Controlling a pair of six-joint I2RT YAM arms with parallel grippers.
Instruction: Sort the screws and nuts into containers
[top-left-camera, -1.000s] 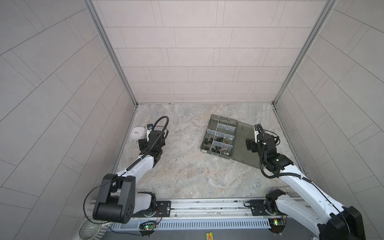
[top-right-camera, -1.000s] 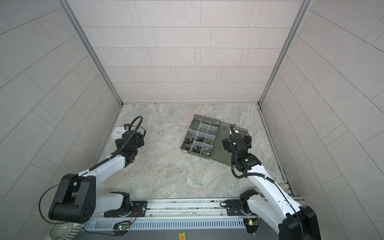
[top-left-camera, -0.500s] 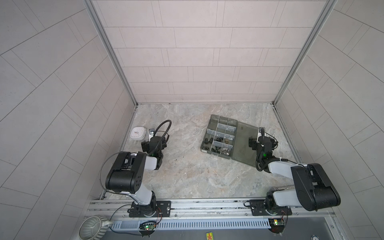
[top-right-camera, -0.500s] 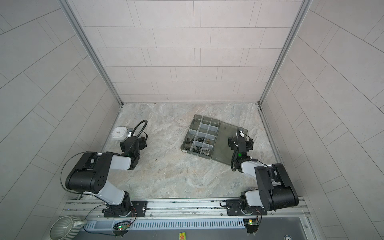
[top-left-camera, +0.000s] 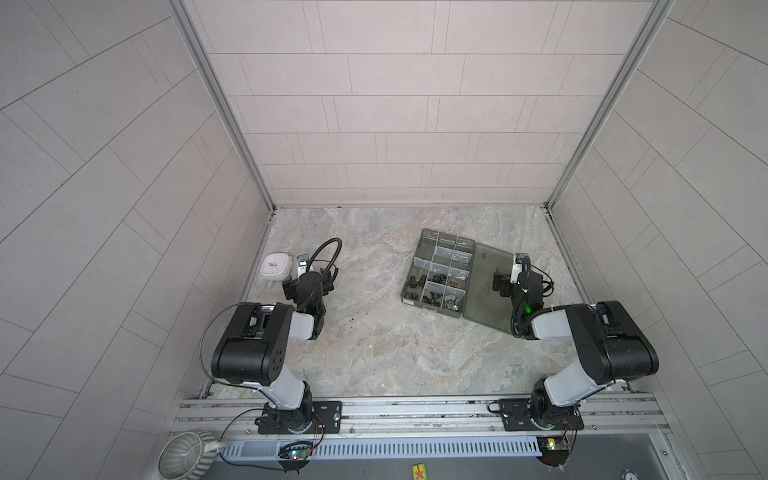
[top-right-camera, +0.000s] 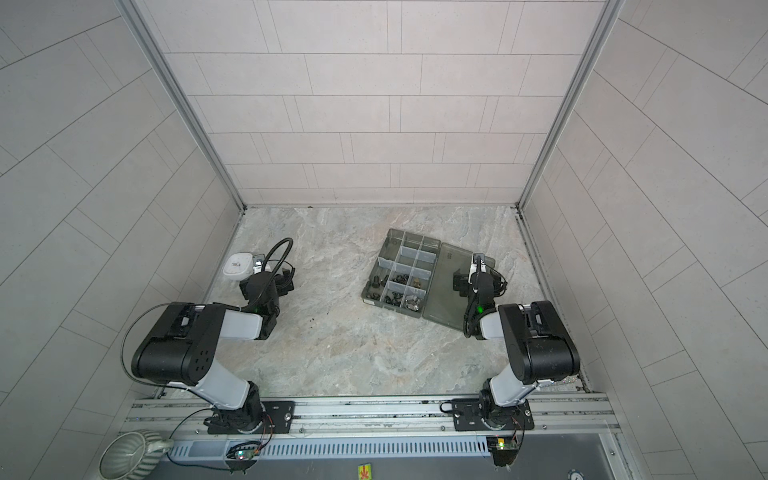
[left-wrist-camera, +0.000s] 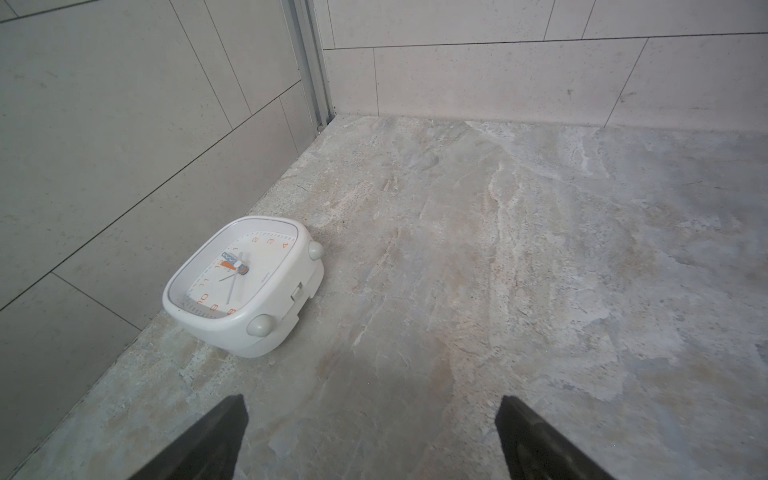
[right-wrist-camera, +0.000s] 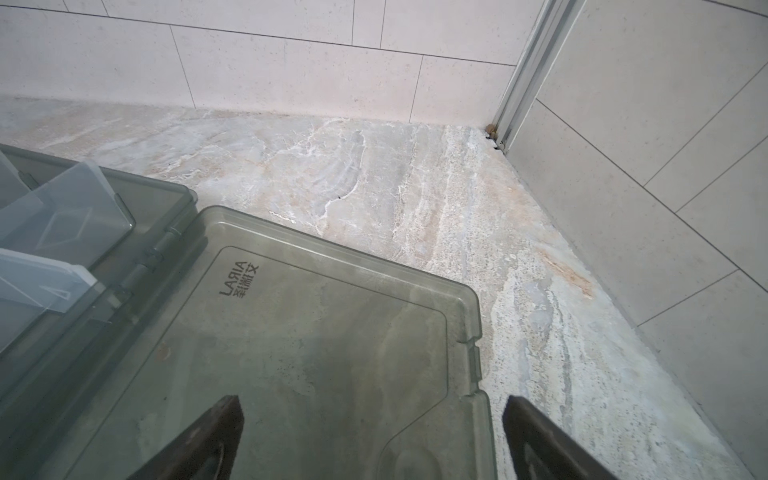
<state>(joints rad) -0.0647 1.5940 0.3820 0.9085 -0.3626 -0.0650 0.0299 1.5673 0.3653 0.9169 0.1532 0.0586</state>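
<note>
Top views: screws (top-left-camera: 415, 282), nuts (top-left-camera: 453, 301) in box (top-left-camera: 440, 266); dark specks (top-left-camera: 352, 320) loose near box; left gripper (left-wrist-camera: 370, 409), right gripper (right-wrist-camera: 370, 409) spread, empty.

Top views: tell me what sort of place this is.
Probably a robot lab work cell: tiled walls box in a marble-look tabletop, and the left arm and right arm are bolted to an aluminium rail along its front edge.

1 organizer box (top-left-camera: 484, 282), 1 clock (top-left-camera: 275, 266), 1 mug (top-left-camera: 185, 455), 2 arms (top-left-camera: 249, 345) (top-left-camera: 611, 345).
</note>
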